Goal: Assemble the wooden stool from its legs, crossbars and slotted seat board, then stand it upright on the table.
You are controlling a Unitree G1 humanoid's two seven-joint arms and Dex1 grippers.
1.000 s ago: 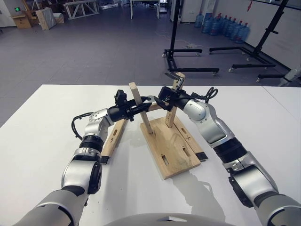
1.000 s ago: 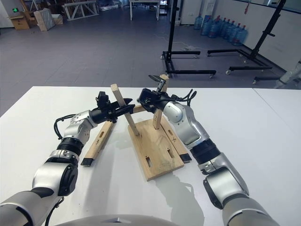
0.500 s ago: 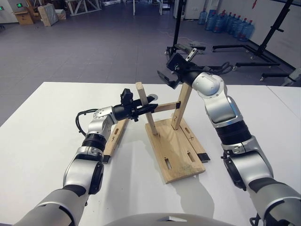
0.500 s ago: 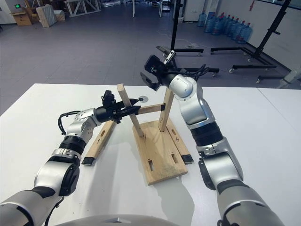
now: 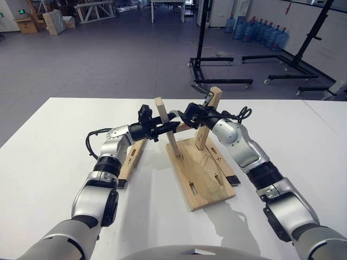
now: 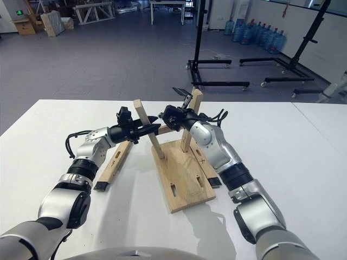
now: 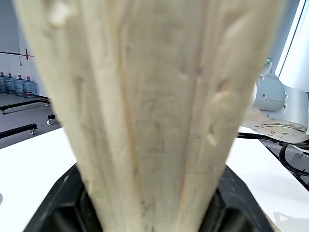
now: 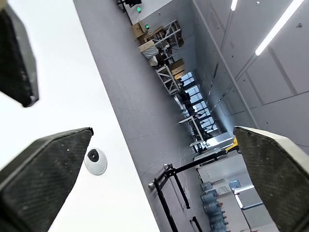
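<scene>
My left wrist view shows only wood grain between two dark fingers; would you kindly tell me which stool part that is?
Observer: The left gripper is shut on a tilted leg that stands in the seat board.
Operator: Thank you. Is a second leg in place?
Observer: Yes, another leg stands in the board to its right, with a crossbar spanning between them.
Operator: And my right gripper?
Observer: The right gripper is open, just above that crossbar.
</scene>
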